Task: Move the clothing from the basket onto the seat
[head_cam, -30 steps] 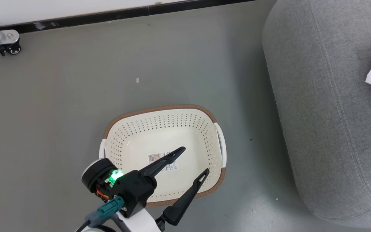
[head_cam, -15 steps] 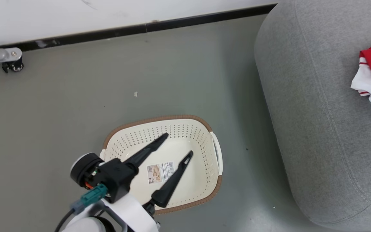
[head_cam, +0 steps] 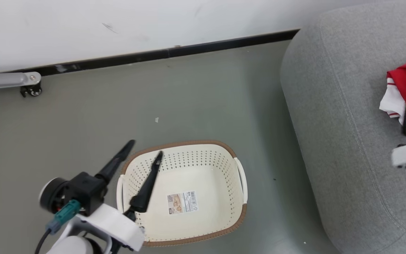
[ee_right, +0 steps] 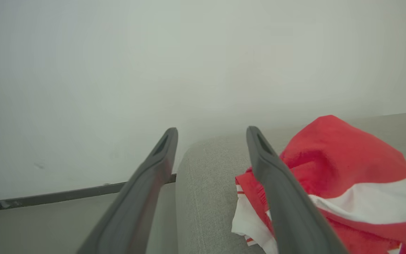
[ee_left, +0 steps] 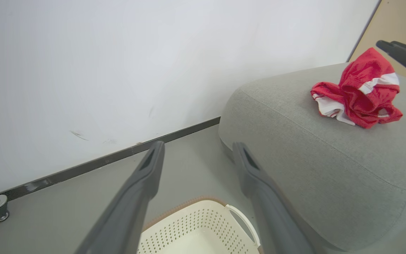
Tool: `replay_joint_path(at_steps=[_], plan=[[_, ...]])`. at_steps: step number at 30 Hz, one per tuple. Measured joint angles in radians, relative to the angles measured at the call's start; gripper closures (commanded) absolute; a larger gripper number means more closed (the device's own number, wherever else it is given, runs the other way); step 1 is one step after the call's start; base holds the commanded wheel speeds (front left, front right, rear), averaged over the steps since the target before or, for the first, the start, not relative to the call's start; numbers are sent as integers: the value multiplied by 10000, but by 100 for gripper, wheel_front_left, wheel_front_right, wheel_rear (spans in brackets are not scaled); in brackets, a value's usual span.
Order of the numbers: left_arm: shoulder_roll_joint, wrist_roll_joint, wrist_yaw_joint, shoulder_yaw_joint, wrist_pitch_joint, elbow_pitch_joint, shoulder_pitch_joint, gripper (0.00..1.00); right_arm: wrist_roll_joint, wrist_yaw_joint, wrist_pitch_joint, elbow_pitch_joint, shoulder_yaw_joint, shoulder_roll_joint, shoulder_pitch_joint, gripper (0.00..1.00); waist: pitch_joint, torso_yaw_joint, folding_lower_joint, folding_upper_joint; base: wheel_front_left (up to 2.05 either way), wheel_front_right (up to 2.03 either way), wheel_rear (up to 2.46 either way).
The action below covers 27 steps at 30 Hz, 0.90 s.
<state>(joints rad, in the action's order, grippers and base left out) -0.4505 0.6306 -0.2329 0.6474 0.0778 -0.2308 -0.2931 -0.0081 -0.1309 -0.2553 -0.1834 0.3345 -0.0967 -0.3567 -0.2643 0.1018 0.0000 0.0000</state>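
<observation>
Looks like a home living-room corner: grey fabric sofa [head_cam: 330, 141], plastic laundry basket [head_cam: 203, 160] on bare grey floor [head_cam: 206, 91], white wall [head_cam: 153, 24] with black skirting [head_cam: 224, 44].

L arm [head_cam: 111, 222] lower left, L jaws wide, empty; R arm [head_cam: 405, 155] far right, R jaws wide, empty.

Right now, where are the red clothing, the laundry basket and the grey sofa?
red clothing [ee_left: 360, 95], left wrist view, on its crumpled red fabric.
laundry basket [head_cam: 196, 158], head view, on its perforated far wall.
grey sofa [head_cam: 330, 123], head view, on bare upholstery.
</observation>
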Motion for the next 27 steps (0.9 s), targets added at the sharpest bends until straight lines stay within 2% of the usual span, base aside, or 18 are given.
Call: replay_joint_path(at_steps=[6,14,20,27], plan=[[10,46,-468,-472,472,525,622,0,-8,0,0,67,-1083,27,464,0,284,-315,0,0,0,0,0],[125,416,-646,-811,1043,1024,1215,0,109,0,0,12,-2217,59,917,0,642,-817,0,0,0,0,0],[148,656,-644,-1074,1323,1630,1558,0,186,0,0,-81,-2784,134,1337,0,929,-1167,0,0,0,0,0],[176,729,-535,-1108,1448,2034,1829,0,209,0,0,-67,-2901,234,1758,0,1244,-1443,0,0,0,0,0]])
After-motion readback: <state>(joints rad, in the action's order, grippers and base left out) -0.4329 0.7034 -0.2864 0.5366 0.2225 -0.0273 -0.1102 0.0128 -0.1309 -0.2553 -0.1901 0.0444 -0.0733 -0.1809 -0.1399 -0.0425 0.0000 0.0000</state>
